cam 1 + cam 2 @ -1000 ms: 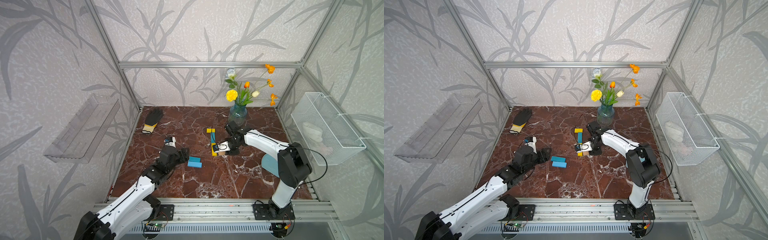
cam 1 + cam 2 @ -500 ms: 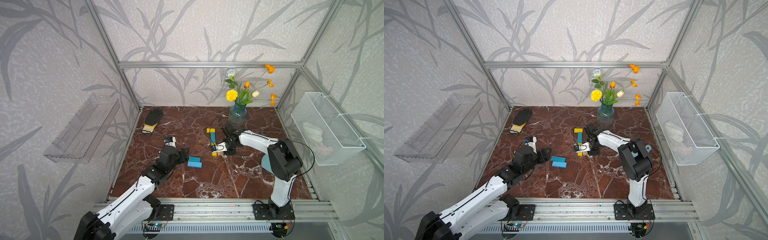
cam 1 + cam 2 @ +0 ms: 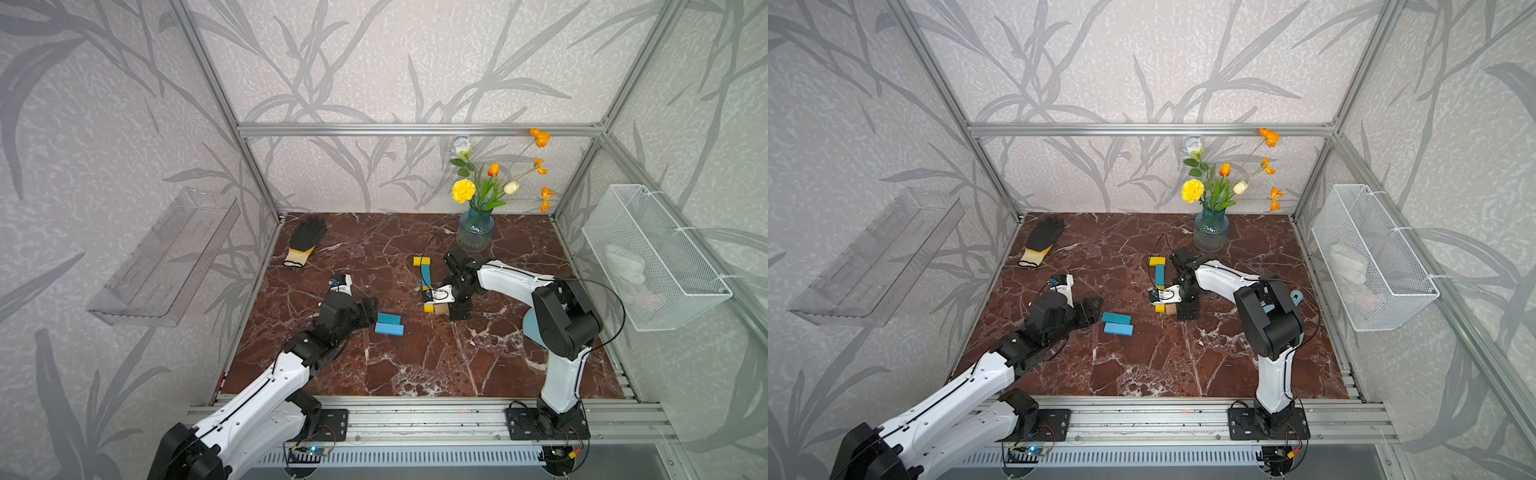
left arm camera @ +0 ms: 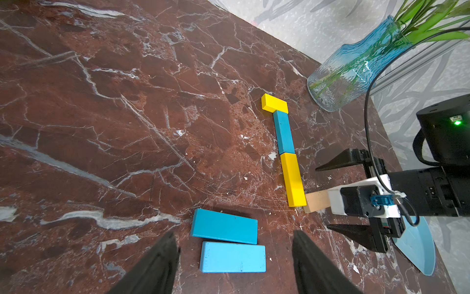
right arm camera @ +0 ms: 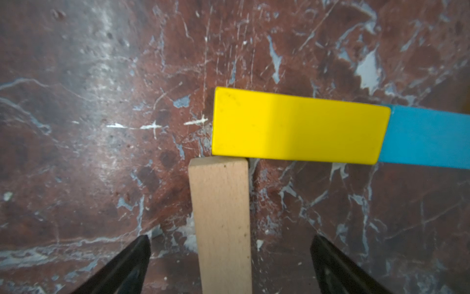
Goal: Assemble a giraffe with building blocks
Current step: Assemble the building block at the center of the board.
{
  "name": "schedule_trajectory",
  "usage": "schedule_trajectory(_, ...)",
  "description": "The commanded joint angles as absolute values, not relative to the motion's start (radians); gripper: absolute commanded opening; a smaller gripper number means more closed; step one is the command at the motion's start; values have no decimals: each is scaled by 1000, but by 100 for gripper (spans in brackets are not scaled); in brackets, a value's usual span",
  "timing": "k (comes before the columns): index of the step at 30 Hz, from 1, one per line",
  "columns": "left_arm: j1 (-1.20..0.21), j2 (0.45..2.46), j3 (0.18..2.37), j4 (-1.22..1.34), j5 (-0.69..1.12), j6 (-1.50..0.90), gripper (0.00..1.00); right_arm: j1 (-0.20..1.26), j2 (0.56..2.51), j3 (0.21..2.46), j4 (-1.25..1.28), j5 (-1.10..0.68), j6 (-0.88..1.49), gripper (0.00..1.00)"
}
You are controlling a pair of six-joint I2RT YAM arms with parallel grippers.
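Four blocks lie flat on the marble table (image 3: 415, 365) as a partial giraffe (image 4: 290, 168). The yellow head block (image 4: 274, 103) sits crosswise nearest the vase (image 3: 475, 230). The teal neck block (image 4: 283, 132) and yellow neck block (image 4: 293, 185) run end to end from it. The tan block (image 5: 221, 216) butts square against the side of the yellow neck block's free end. From the right wrist view it looks like contact, but I can't rule out a hairline gap.

My right gripper (image 5: 230, 239) is spread wide, with the tan block between the jaws and neither finger on it.

Two leg pieces are loose: the darker blue block (image 4: 223, 226) and the lighter blue block (image 4: 232, 257), side by side and touching, near the giraffe's tan end.

My left gripper (image 4: 234, 233) is spread and holding nothing, its fingers well above the table, clear of the lighter blue block.
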State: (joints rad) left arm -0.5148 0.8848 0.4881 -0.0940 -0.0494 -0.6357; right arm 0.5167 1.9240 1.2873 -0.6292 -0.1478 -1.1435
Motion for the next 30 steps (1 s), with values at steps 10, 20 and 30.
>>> schedule_trajectory(10, -509, 870, 502, -104, -49, -618, 72, 489, 1952, 1361, -723, -245, -1097, 77)
schedule_trajectory(20, -509, 868, 502, -104, -49, -619, 72, 489, 1941, 1338, -731, -271, -1101, 68)
schedule_trajectory(30, -510, 866, 501, -104, -48, -621, 72, 489, 1975, 1354, -736, -261, -1065, 68)
